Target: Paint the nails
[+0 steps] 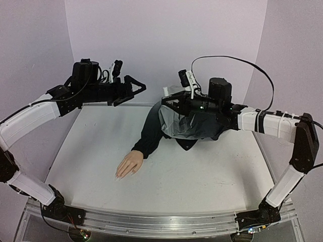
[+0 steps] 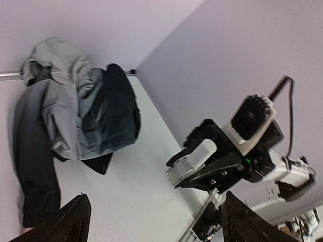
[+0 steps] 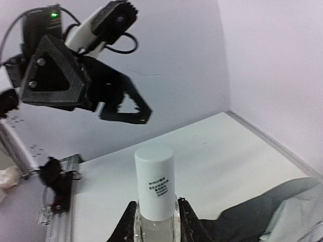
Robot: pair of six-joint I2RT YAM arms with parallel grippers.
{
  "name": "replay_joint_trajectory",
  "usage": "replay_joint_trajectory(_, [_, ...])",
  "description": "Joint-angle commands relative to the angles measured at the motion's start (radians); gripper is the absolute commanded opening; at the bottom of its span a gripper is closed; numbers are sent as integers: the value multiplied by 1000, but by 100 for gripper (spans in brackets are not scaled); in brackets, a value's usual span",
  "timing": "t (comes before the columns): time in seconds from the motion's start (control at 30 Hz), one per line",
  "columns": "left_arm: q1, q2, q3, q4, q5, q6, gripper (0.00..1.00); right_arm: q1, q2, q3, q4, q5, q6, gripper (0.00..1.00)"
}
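Evidently painting has not begun: the nails [image 1: 118,175] on the mannequin hand [image 1: 129,165] look bare, while well apart from it the right hand [image 3: 154,222] grips the capped bottle [image 3: 154,181] and the left hand [image 1: 132,91] gapes wide.

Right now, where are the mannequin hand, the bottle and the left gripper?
mannequin hand [image 1: 128,165]: top view, on the back of the hand.
bottle [image 3: 155,176]: right wrist view, on its white cap.
left gripper [image 2: 155,201]: left wrist view, midway between its open fingertips.
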Motion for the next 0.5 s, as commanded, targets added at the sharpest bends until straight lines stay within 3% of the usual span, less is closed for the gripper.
replay_joint_trajectory(0.0, [-8,-11,-13,239,357,30,91,5,-49,32,70,-459,216,0])
replay_joint_trajectory(0.13, [-55,4,0,268,461,69,89,6,-44,32,139,-537,322,0])
replay_joint_trajectory(0.47, [-135,87,81,269,487,109,61,6,-25,29,258,-556,429,0])
